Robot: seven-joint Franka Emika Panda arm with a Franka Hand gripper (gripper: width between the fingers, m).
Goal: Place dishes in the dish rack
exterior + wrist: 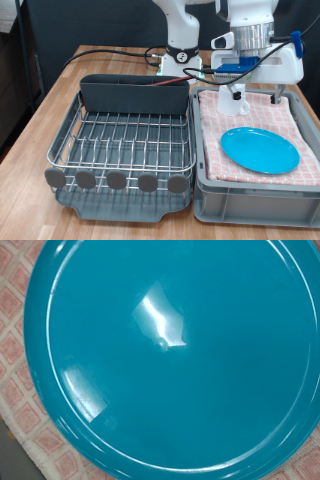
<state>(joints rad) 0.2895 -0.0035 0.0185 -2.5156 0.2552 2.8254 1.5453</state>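
Note:
The light-blue plate [260, 150] lies flat on the pink checked cloth [213, 130] inside the grey crate [255, 197], at the exterior view's right. My gripper [258, 98] hangs above the crate's far end, just beyond the plate, with its fingers [238, 100] spread apart and nothing between them. In the wrist view the plate [170, 350] fills almost the whole picture and no fingers show. The dish rack [120, 135], silver wire in a dark grey tray with a tall back compartment [135, 96], stands at the exterior view's left with nothing on its wires. The mug is on the cloth just beyond the plate.
The rack and crate stand side by side on a wooden table [40, 110]. Black cables [110, 55] run across the table behind the rack. The robot base [182, 50] stands at the far edge.

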